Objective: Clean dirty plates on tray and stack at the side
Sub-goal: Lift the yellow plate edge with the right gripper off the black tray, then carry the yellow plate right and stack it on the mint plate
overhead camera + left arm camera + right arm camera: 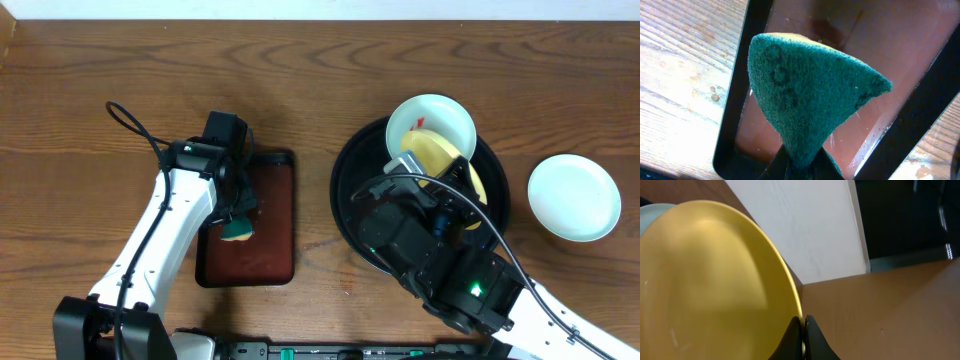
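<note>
Yellow plate tilted, pinched by right gripper, left gripper pointing down, clamping sponge

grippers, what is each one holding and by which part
Left gripper pinches the green sponge by its narrow bottom end, over the red-brown tray. Right gripper grips the yellow plate by its rim.

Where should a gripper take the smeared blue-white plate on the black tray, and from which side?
Pinch the smeared plate by its far rim, coming from the far side. That edge seems to overhang the raised rim of the black tray, leaving room for a finger underneath. The near edge is crowded by the yellow plate held in the right gripper.
</note>
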Controlling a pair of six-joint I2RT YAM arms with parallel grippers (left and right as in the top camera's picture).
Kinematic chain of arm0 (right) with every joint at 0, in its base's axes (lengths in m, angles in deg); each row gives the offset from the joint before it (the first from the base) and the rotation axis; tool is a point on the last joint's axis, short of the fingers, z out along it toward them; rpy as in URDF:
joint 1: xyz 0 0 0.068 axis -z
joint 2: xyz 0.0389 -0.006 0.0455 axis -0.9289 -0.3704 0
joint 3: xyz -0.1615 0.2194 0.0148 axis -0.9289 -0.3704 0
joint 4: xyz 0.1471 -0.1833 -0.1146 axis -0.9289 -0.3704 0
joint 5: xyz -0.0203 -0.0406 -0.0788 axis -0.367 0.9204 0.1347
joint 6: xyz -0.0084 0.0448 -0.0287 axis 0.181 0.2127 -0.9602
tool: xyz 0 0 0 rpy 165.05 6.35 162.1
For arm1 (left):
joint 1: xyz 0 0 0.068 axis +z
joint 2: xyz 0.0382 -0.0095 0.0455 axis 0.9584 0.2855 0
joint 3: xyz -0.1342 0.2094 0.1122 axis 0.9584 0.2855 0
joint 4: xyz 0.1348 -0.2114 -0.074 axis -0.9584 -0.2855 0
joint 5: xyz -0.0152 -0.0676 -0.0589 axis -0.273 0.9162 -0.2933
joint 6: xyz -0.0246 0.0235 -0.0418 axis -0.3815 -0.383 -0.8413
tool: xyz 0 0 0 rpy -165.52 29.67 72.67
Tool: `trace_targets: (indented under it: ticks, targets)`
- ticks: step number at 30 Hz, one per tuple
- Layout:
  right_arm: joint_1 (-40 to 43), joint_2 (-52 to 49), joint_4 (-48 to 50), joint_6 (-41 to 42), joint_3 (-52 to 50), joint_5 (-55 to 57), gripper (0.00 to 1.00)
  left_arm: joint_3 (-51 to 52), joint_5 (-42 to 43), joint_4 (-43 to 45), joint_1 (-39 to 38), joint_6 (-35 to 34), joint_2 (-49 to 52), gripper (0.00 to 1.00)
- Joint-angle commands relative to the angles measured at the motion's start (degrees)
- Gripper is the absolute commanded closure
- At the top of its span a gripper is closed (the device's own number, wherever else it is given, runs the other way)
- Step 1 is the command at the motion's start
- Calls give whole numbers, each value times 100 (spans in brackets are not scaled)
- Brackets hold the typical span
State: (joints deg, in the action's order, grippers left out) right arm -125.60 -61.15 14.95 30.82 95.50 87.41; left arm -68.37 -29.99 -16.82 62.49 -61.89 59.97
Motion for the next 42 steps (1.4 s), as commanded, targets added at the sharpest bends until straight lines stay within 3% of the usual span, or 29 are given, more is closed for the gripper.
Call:
trace_targets:
  ticks: [1,34,38,42]
  targets:
    - [-94,17,164,55,98,313,99,2,-4,-33,24,61,28,92]
    - [-195,-4,199,122,98,33,99,2,-2,-31,24,61,28,92]
    - [-44,-4,76,1032,98,-273,99,2,-4,-31,24,61,28,92]
    - [824,-31,-293,2039,98,-2247,99,2,-2,-31,24,59,28,92]
